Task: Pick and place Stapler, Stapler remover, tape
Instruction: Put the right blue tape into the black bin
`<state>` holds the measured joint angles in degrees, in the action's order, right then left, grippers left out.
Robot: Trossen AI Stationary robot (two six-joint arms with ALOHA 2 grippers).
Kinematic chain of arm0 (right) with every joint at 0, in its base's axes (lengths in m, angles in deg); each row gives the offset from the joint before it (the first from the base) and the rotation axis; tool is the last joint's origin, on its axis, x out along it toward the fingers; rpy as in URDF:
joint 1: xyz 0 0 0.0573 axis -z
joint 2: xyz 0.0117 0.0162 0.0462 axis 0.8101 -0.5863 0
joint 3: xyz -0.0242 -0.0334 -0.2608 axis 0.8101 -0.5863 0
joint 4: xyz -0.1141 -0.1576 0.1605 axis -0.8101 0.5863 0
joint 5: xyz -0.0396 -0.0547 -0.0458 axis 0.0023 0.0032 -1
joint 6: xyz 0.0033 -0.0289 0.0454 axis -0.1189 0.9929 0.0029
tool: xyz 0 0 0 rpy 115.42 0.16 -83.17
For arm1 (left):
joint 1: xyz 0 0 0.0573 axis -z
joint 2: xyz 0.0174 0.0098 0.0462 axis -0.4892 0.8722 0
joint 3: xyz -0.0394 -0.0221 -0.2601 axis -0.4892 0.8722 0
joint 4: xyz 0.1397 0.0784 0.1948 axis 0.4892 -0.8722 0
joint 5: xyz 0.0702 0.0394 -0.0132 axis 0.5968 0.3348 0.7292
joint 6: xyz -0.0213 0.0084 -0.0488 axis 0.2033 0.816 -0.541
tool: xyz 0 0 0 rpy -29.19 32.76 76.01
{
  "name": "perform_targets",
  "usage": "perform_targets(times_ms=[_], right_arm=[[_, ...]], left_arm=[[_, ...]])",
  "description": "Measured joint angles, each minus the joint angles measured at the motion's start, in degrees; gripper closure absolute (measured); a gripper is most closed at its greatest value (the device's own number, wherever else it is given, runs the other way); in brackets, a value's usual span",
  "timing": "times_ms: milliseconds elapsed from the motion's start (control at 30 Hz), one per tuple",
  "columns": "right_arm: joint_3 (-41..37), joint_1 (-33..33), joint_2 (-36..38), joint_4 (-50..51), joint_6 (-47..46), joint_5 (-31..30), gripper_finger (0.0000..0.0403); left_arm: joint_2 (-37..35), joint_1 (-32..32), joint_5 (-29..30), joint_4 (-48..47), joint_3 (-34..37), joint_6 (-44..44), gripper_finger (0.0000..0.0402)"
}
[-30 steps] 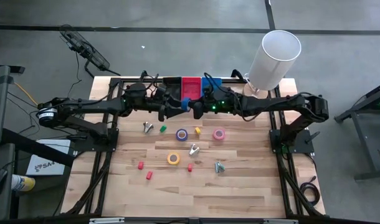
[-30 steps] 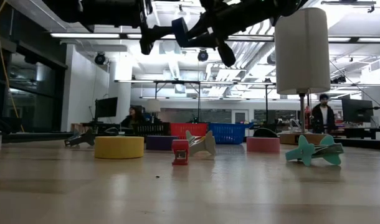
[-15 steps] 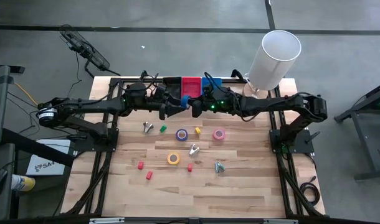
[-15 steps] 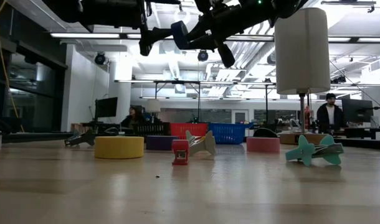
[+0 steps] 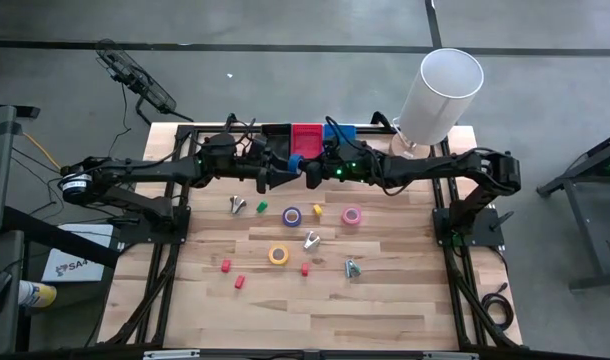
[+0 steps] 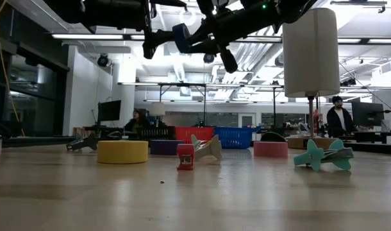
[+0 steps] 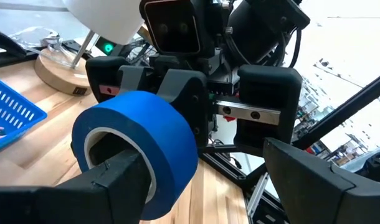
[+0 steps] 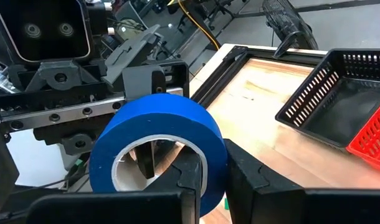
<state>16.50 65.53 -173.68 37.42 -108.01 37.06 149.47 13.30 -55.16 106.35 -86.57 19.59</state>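
High over the counter's point(image 5: 315, 300) far edge, a blue tape roll point(image 5: 297, 163) hangs between two arms; the right pincer point(image 8: 205, 165) clamps its wall, the left pincer point(image 7: 196, 180) has one finger through its core, grip uncertain; baskets point(image 5: 307, 134) lie just beyond.

I see the two grippers meet above the table's point(image 5: 385, 300) back edge, the left gripper point(image 5: 276, 174) left of the right gripper point(image 5: 303, 172), a tape roll point(image 5: 297, 163) between them, and the baskets point(image 5: 307, 134) just behind.
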Motion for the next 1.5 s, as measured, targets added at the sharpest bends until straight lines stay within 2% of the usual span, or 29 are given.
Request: perform_targets(times_ms=[100, 200, 533, 633, 833, 1033, 1167, 1300, 1500], right_arm=[[0.0, 0.0, 0.0, 0.2, 0.25, 0.04, 0.0369], [0.0, 0.04, -0.04, 0.54, 0.24, 0.32, 0.0369], [0.0, 0.07, -0.06, 0.85, 0.43, 0.84, 0.037], [0.0, 0.05, -0.11, 0.68, 0.93, 1.67, 0.037], [0.0, 0.07, -0.09, 0.77, 1.42, 3.31, 0.0363], [0.0, 0.62, 0.02, 1.42, 2.78, 9.21, 0.0305], [0.0, 1.74, 0.15, 2.52, 1.25, 15.18, 0.0273], [0.0, 2.85, 1.75, 6.36, 0.71, 18.79, 0.0253], [-0.02, 4.4, 6.28, 14.74, 2.43, 19.06, 0.0246]], left_arm=[[0.0, 0.0, -0.04, -0.75, 0.0, 0.01, 0.0122], [0.0, -0.02, -0.01, -1.9, 0.0, -0.01, 0.0154], [0.0, -0.15, 0.15, -4.57, 0.0, 0.25, 0.0326], [0.0, -0.09, -0.55, -4.98, -0.07, 0.97, 0.0362], [0.0, -0.09, -1.35, -5.5, -0.07, 1.72, 0.0362], [-0.03, -0.04, -1.51, -6.27, -0.07, 1.77, 0.0362], [-0.04, -0.09, -1.21, -6.11, -0.07, 1.76, 0.0363], [-0.04, -0.12, 0.3, -6.08, -0.07, 1.79, 0.0363], [-0.04, -1.04, 5.61, -8.35, -0.07, 1.87, 0.0363]])
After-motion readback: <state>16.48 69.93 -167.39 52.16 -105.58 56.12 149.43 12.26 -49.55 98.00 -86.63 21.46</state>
